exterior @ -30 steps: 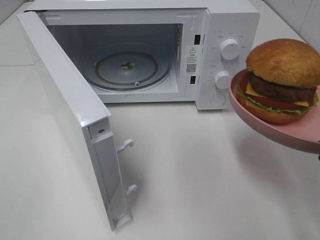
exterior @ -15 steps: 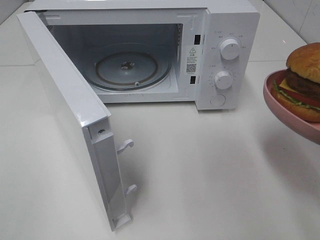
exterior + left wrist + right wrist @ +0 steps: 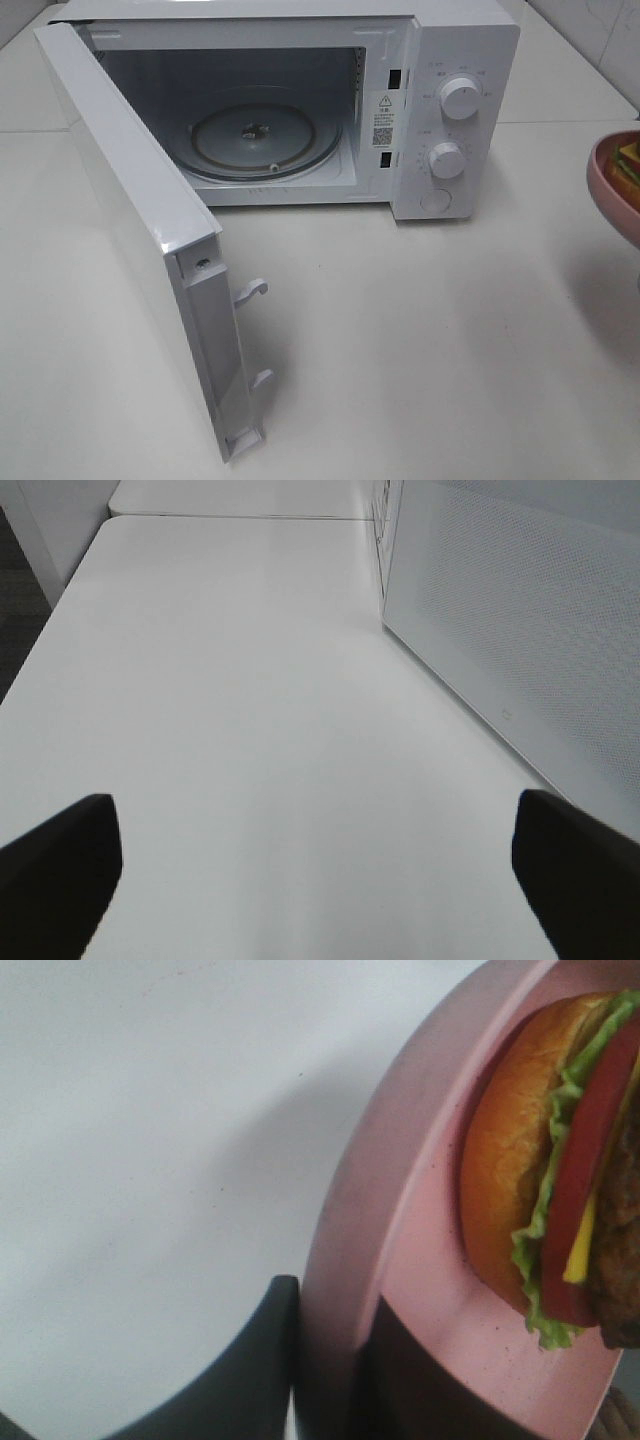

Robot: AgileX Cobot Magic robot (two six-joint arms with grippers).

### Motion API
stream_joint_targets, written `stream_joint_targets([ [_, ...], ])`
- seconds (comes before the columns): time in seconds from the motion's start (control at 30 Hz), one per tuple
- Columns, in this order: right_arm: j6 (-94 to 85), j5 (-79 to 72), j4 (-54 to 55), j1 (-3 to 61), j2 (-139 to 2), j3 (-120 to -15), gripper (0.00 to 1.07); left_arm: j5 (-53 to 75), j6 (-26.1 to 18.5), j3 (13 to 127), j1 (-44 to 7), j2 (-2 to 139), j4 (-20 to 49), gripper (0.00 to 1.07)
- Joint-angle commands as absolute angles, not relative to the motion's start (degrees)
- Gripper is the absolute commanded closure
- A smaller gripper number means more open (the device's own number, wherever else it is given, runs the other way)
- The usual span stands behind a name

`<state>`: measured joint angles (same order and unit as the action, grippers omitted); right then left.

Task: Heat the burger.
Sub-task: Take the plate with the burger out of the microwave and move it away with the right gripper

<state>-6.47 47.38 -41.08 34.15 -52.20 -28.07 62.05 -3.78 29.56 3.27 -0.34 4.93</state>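
The burger [image 3: 520, 1160], with golden bun, lettuce, tomato and cheese, lies on a pink plate [image 3: 400, 1220]. My right gripper [image 3: 320, 1360] is shut on the plate's rim, one dark finger [image 3: 255, 1360] under it and one over it. In the exterior high view only the plate's edge [image 3: 610, 190] and a sliver of the burger [image 3: 629, 160] show at the far right, held above the table; the gripper itself is out of frame. My left gripper [image 3: 320, 870] stands open over bare table, with nothing between its fingers [image 3: 60, 870].
The white microwave [image 3: 465, 50] stands at the back with its door [image 3: 130, 200] swung wide open toward the front left. Its glass turntable [image 3: 265, 135] is bare. The door's perforated panel [image 3: 520, 630] is close beside my left gripper.
The plate with the burger has moved to the right, from beside the microwave's knobs to almost out of the exterior view. The left gripper and the microwave door have not moved.
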Motion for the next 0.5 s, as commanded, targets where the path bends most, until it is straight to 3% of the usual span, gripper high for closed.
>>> stream_joint_targets([
  [0.03,-3.15,46.35,-46.41,33.98,-53.92,-28.48,1.05,61.25,-3.55,29.51,3.44,-0.40,5.04,0.09],
  [0.5,19.82,52.37,-48.64,33.80,-68.30,-28.59,1.04,61.25,-3.55,29.51,3.44,-0.40,5.04,0.09],
])
